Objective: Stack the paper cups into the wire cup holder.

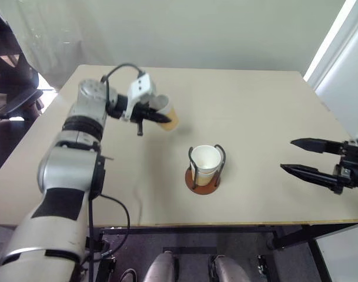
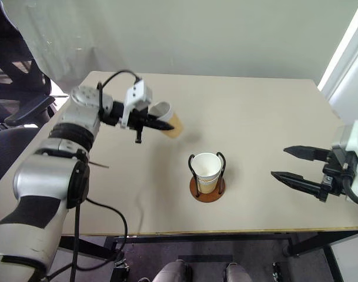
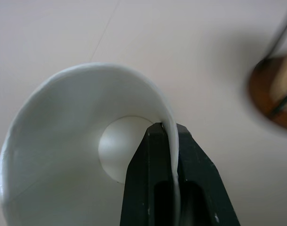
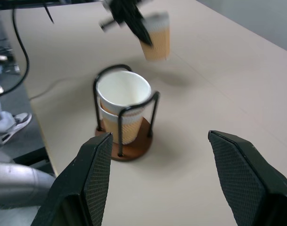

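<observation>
A humanoid robot's left gripper (image 1: 157,116) clamps the white rolled rim of a small tan paper cup (image 1: 169,115), holding it clear of a pale beige tabletop (image 1: 249,100) with the cup tilted a little, mouth up. The left wrist view shows the two black fingers (image 3: 152,188) pinched shut on the cup wall, one inside the white interior and one outside.

Nearer the table's front edge, to the right of the lifted cup and well apart from it, stands the wire cup holder (image 1: 204,178), a round reddish-brown disc with two thin dark upright wire loops. Two more tan paper cups (image 4: 122,108) sit upright inside it, one nested in the other, the white rims rising about level with the loop tops.

The robot's right gripper (image 1: 301,156) hangs over the right side of the table, its two black fingers spread wide apart and holding nothing, pointed toward the holder and well apart from it.

A dark office chair (image 2: 17,88) stands off the table's far left corner.
</observation>
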Tool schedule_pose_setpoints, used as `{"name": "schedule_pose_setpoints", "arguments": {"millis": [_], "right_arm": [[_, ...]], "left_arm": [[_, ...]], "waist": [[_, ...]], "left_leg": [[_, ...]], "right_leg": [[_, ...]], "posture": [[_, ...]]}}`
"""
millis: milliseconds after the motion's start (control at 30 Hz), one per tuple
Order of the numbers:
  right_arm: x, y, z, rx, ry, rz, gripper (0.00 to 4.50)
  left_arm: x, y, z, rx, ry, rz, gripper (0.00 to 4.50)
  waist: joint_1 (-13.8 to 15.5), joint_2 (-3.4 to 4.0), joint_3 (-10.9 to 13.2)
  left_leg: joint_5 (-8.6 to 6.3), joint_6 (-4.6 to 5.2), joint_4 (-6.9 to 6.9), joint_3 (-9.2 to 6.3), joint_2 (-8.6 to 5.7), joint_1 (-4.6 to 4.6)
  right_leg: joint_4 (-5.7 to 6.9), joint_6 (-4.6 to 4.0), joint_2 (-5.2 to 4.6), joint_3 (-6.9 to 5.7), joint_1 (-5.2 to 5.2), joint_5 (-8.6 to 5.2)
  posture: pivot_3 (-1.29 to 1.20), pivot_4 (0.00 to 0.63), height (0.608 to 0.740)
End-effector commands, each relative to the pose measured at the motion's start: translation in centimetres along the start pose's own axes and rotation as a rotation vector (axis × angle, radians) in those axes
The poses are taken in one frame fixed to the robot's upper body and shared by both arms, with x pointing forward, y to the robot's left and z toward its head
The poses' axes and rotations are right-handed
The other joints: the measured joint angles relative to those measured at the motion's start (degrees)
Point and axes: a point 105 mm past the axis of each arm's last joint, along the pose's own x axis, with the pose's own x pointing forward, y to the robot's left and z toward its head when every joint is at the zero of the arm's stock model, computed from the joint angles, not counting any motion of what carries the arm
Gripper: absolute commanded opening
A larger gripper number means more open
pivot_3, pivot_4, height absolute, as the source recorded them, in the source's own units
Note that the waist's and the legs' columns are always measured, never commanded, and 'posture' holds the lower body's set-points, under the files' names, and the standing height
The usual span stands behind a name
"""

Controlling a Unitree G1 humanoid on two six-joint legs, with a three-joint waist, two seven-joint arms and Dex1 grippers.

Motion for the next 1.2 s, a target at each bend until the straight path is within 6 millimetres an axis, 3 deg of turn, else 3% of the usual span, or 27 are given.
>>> {"name": "schedule_pose_setpoints", "arguments": {"millis": [33,133,233,367,667,1200], "right_arm": [[-1.6,0.4,0.6,-0.033,-0.005,-0.082,3.31],[-2.7,1.0,0.0,-0.014,0.01,-0.134,3.31],[-3.1,1.6,-0.2,-0.007,0.015,-0.148,3.31],[-3.7,3.0,0.0,0.0,-0.021,-0.168,3.31],[-4.2,4.1,0.4,-0.02,-0.058,-0.203,3.31],[-4.2,3.9,0.2,-0.022,-0.029,-0.224,3.31]], "left_arm": [[-0.2,-0.1,6.6,0.125,-0.148,-0.096,0.03],[0.7,-2.5,11.8,0.191,-0.251,-0.257,0.03],[0.8,-4.7,13.2,0.203,-0.278,-0.388,0.03],[2.3,-7.2,12.0,0.216,-0.196,-0.538,0.03],[4.2,-8.8,10.4,0.221,-0.141,-0.655,0.03],[5.0,-9.4,8.6,0.243,-0.045,-0.7,0.03]], "waist": [[0.0,0.04,0.0],[0.0,0.05,0.0],[-0.3,0.05,0.0],[-0.8,0.11,0.0],[-0.6,0.04,0.0],[-0.5,0.03,0.0]], "left_leg": [[-0.03,0.05,0.01,-0.02,0.0,-0.02],[-0.11,0.17,-0.03,0.04,-0.09,-0.02],[-0.26,0.34,-0.01,0.19,-0.21,-0.04],[-0.37,0.46,-0.01,0.42,-0.35,0.17],[-0.32,0.6,0.17,0.37,-0.46,0.31],[-0.38,0.61,0.15,0.35,-0.53,0.29]], "right_leg": [[-0.03,0.03,-0.13,0.07,0.01,0.01],[-0.04,0.13,-0.45,-0.06,0.03,0.04],[-0.05,0.62,-0.79,-0.13,0.01,0.14],[-0.07,0.77,-0.79,-0.02,0.2,0.04],[-0.13,0.52,-0.98,-0.03,0.57,-0.28],[-0.15,0.73,-1.04,-0.07,0.61,-0.4]], "posture": [[0.0,0.15,0.74],[0.0,0.15,0.74],[0.0,0.15,0.74],[0.0,0.15,0.74],[0.0,0.15,0.74],[0.0,0.15,0.74]]}}
